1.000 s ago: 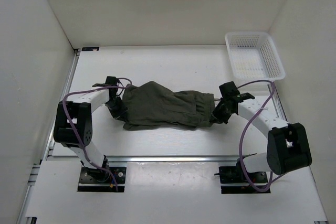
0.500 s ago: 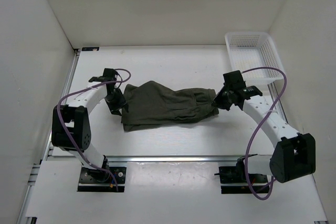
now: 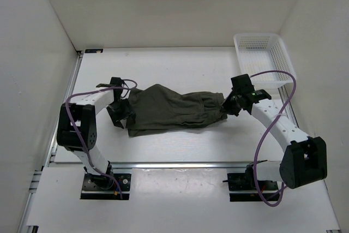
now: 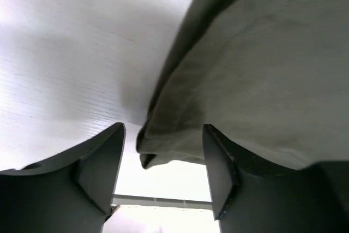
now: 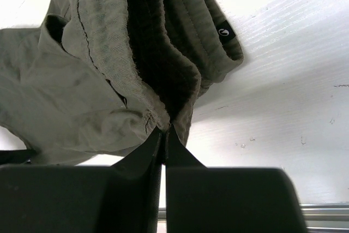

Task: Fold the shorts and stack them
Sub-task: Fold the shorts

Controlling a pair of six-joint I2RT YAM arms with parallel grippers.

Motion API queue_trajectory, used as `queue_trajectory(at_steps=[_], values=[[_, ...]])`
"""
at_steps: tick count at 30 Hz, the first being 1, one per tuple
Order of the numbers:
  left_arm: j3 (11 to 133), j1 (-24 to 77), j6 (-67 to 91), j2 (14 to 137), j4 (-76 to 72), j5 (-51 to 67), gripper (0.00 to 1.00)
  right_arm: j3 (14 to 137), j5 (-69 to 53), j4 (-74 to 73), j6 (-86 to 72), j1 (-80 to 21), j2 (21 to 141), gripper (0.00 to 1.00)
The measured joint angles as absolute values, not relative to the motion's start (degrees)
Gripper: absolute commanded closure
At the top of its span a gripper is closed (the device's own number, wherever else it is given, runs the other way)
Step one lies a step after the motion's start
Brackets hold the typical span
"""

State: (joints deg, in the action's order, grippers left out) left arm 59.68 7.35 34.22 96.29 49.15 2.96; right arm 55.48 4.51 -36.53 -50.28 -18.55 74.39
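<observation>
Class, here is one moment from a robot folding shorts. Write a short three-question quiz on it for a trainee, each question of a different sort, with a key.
1. True or false: the right gripper is shut on the waist end of the shorts.
2. Where does the white mesh basket stand? A) at the far right, beyond the right arm; B) at the near left; C) on top of the shorts.
3. Fill in: the jaws of the left gripper stand ____, with an edge of the shorts between them.

Key: 1 true; 2 A; 3 open.

black tag (image 5: 224, 31) on shorts (image 5: 98, 85), white mark — illegible
</observation>
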Motion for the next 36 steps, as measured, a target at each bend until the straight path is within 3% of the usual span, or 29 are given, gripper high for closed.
queue_trajectory(at_steps=[4,5,7,12,13,26,31,36], values=[[58.8,7.4,35.0,97.6,48.7,3.0,0.6,55.5,4.5,-36.5,-50.1,-18.5,74.4,1.0],[58.8,7.4,35.0,97.9,48.5,3.0,0.78,55.5,4.5,-36.6,-50.1,-18.5,74.4,1.0],[58.7,7.4,35.2,98.1,48.1,3.0,0.87,55.5,4.5,-36.5,-50.1,-18.5,74.4,1.0],[58.8,7.4,35.1,97.4,47.9,3.0,0.8,55.5,4.5,-36.5,-49.9,-18.5,74.5,1.0],[58.8,7.4,35.2,97.1,48.0,3.0,0.9,55.5,4.5,-36.5,-49.7,-18.5,74.5,1.0],[61.0,7.4,35.1,94.1,51.4,3.0,0.9,55.5,4.6,-36.5,-48.9,-18.5,75.5,1.0],[69.2,7.4,34.9,93.3,55.1,3.0,0.9,59.0,5.8,-37.8,-47.1,-18.4,77.7,1.0],[85.0,7.3,34.5,95.2,57.9,3.0,0.9,74.4,6.7,-39.2,-43.2,-16.6,86.1,1.0]])
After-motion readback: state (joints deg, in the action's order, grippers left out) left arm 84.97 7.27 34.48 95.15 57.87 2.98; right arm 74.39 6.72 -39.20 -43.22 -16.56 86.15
